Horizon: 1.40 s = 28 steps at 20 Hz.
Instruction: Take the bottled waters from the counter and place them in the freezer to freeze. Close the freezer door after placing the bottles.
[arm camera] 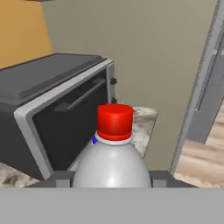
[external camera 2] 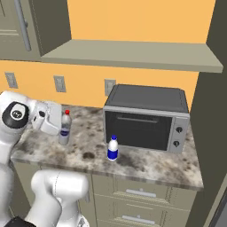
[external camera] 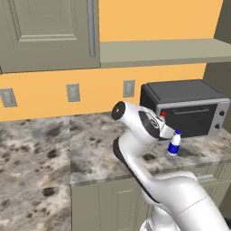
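Gripping red-capped bottle (arm camera: 112, 162), end effector (arm camera: 111, 178) clamped.

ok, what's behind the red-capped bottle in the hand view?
Behind the red-capped bottle, held in the gripper, sits the toaster oven; a blue speck at its shoulder may be the other bottle, mostly covered.

We see a red-capped bottle (arm camera: 113, 157), a blue-capped bottle (external camera 2: 113, 148) with a blue label, a grey-brown speckled counter (external camera 2: 146, 166), and an orange wall (external camera 2: 133, 20).

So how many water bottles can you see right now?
2. The red-capped bottle is held up off the counter between the end effector's fingers; the blue-capped bottle stands in front of the toaster oven.
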Available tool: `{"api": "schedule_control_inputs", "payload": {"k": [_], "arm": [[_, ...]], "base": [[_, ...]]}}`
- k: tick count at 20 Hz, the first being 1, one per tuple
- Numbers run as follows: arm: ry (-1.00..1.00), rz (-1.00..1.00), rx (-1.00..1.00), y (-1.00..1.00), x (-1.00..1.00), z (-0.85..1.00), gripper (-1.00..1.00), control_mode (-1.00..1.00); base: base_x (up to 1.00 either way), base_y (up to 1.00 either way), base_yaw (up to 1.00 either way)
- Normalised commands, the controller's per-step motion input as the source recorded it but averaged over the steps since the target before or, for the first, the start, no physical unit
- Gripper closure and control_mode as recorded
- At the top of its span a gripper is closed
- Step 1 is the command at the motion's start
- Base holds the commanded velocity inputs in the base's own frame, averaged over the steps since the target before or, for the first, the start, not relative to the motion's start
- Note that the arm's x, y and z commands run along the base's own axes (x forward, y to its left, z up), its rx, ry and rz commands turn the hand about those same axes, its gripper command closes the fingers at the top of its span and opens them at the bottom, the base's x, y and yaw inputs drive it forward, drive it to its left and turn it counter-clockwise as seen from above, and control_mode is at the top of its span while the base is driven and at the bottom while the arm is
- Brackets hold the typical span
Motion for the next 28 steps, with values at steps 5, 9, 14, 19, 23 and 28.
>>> {"api": "schedule_control_inputs", "payload": {"k": [5, 9, 14, 19, 23, 28], "arm": [[-0.14, 0.61, -0.04, -0.29, -0.21, 0.75, 1.00, -1.00], [-0.07, 0.64, -0.15, -0.05, -0.44, 0.49, 1.00, -1.00], [-0.01, 0.66, -0.17, 0.00, -0.38, 0.43, 1.00, -1.00], [-0.06, 0.60, -0.09, 0.00, -0.56, 0.02, 1.00, -1.00], [-0.23, 0.23, 0.06, 0.01, -0.54, 0.01, 1.00, -1.00], [-0.05, -0.10, 0.09, -0.01, -0.17, 0.00, 1.00, -1.00]], "base": [[0.00, 0.00, 0.00], [0.00, 0.00, 0.00], [0.00, 0.00, 0.00], [0.00, 0.00, 0.00], [0.00, 0.00, 0.00], [0.00, 0.00, 0.00]]}}
